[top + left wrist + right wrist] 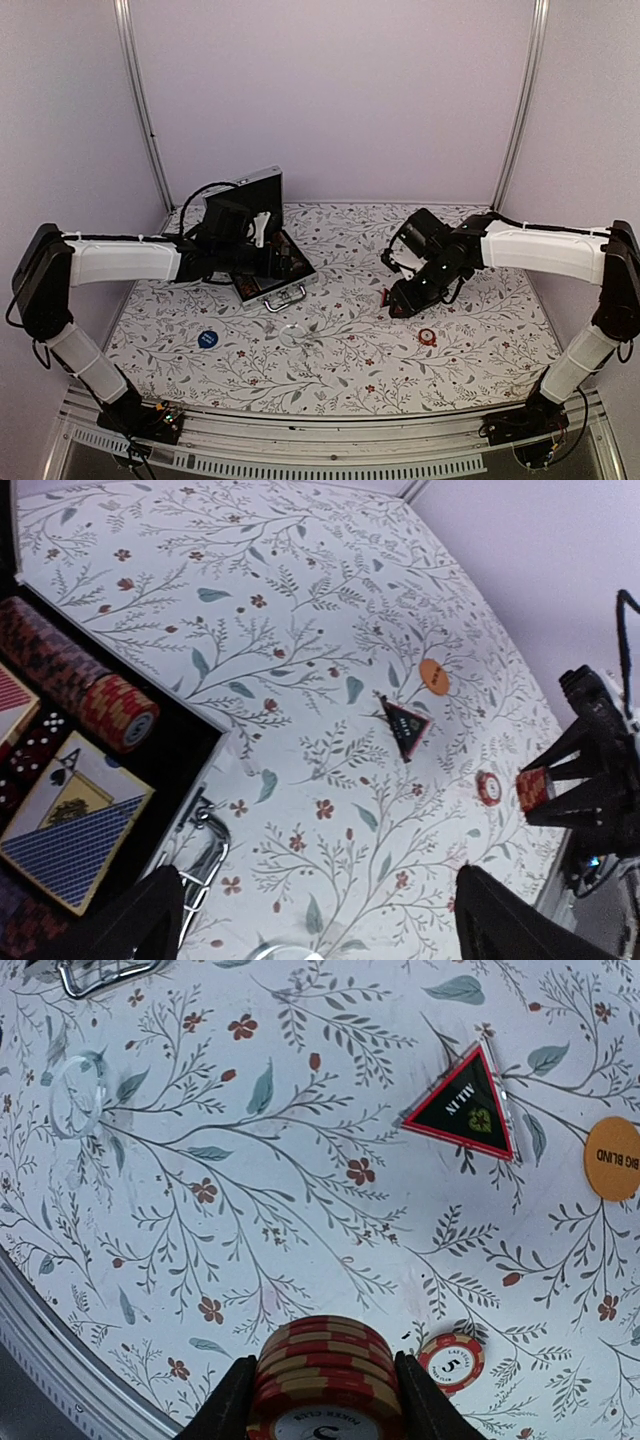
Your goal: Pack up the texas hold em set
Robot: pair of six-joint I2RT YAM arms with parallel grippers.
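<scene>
Nearest, right of the briefcase (262,291), lies a loose chip (427,337). Just beyond it, the right gripper (322,1400) pinches a chip stack (325,1355). Keep the stack level and evenly squeezed while carrying it left to the briefcase, over whose front edge the left gripper (318,920) hangs spread wide and empty.

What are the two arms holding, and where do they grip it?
The right end effector pinches a small chip stack by its sides, at the chips' edges. The left end effector holds nothing.

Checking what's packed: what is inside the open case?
Chips, two card decks and dice lie in the case. The left arm covers the rest in the top view.
</scene>
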